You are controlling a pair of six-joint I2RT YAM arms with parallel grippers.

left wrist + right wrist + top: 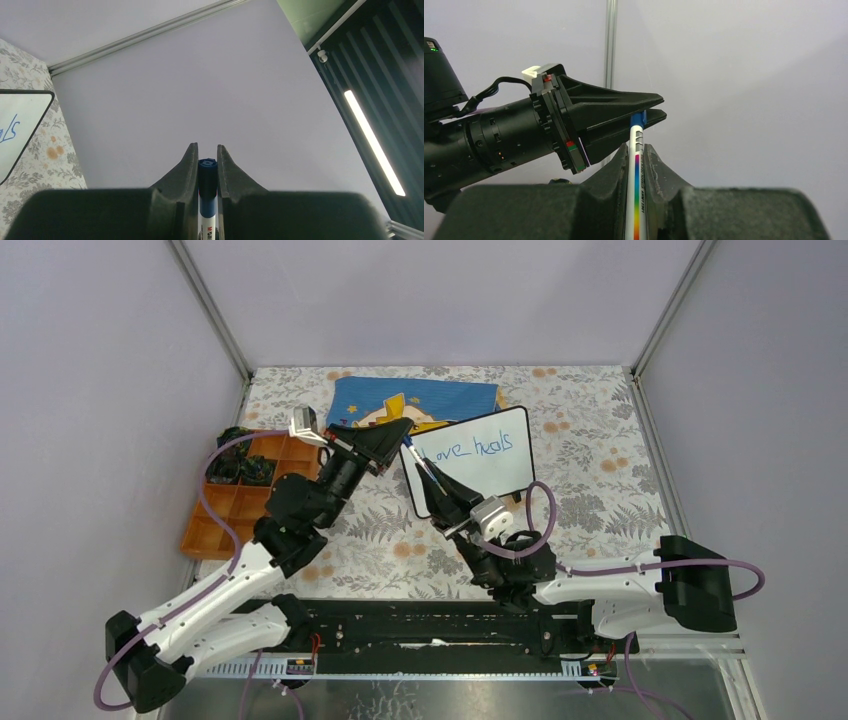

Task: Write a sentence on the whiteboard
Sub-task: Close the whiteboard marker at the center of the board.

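Floral-print table, pale lilac walls, alu frame posts at the corners. Whiteboard sits mid-table toward the far side. Its long axis runs left-right in the top view, right end a bit farther from my bases than the left; black rim, rounded corners. Sentence runs along that long axis in blue, one line legible: "Love heals". Lower-left part of the board is hidden by my arms. Blue cloth w/ yellow figure lies just behind the board's left end. Orange divided tray is well off to the left.

My right gripper sits over the board's near-left corner, clamped on the marker. It's a white barrel w/ rainbow stripe, running up btwn my fingers, long axis pointing away from the wrist cam toward my left gripper. That one comes in from the left, roughly crosswise to the marker, jaws pinched on the blue cap at the marker's far end. In the left wrist view the cap is wedged btwn both fingers, touching each.

Board vs jaws: from above, both sets of tips overlap its left edge; can't tell how far off the surface they are. In the left wrist view the board is off at the left edge, well to the side of my jaws, which face the wall.
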